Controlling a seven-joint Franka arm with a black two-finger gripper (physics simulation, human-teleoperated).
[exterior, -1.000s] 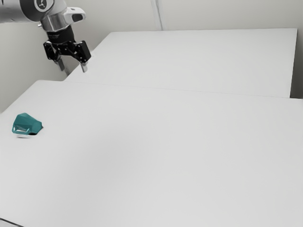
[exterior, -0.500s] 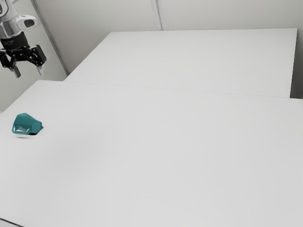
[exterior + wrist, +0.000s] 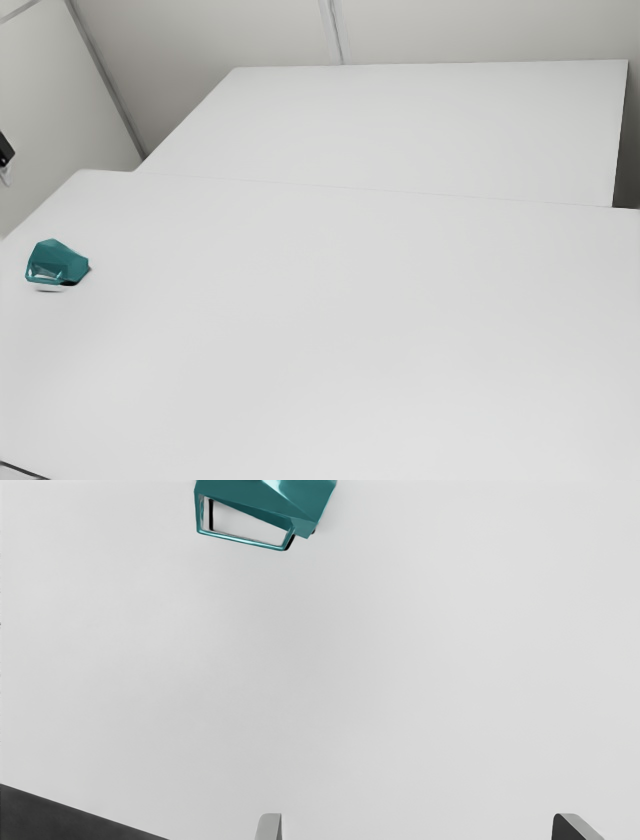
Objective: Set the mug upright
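At the exterior view's left edge a small part of my gripper (image 3: 6, 158) shows, higher than the mug and off beyond the table's corner. In the wrist view my gripper (image 3: 417, 825) is open, its fingertips wide apart with nothing between them. The teal faceted mug (image 3: 58, 262) lies on its side on the white table, near the exterior view's left. In the wrist view the mug (image 3: 280, 505) is partly cut off by the picture's edge, with its angular handle in sight, well ahead of the fingertips.
The white table (image 3: 330, 340) extends across the exterior view, with a second white surface (image 3: 400, 130) behind it. A dark area (image 3: 55, 815) lies past the table's edge in the wrist view. A thin dark line (image 3: 22, 470) crosses the exterior view's lower left corner.
My gripper has moved toward the exterior view's left, mostly out of that picture. The mug lies as it did before.
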